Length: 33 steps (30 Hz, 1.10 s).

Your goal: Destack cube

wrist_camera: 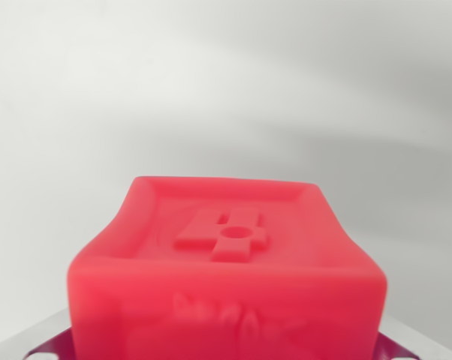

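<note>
Just one red cube, raised numeral on top

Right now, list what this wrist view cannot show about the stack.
- Anything under the red cube: the cube fills the lower frame and hides it.
- Cube's lower part: cut off by the bottom edge.
- Front-face marks: blurred, unreadable.
- Gripper: only metal bits at the bottom corners; state unclear.

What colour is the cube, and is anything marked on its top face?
The cube is bright red-pink, with a raised numeral 4 on top, seen in the wrist view.
</note>
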Each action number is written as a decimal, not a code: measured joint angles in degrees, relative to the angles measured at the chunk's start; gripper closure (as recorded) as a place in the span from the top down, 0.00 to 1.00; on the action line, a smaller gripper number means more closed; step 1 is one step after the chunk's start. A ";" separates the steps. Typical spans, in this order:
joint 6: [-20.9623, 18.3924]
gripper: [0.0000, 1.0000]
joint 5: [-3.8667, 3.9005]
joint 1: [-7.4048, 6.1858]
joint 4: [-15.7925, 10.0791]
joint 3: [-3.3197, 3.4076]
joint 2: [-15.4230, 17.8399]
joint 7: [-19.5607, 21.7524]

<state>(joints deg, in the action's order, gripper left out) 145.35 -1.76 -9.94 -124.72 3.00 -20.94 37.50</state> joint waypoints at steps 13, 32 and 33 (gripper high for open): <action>0.09 0.00 -0.04 -2.41 1.04 -0.03 -1.12 5.85; 0.10 0.00 -0.10 -5.79 3.02 -0.11 -3.03 14.18; 0.10 0.00 -0.10 -5.99 3.14 -0.12 -3.14 14.67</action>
<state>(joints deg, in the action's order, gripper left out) 145.45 -1.86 -15.93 -121.57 2.89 -24.08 52.17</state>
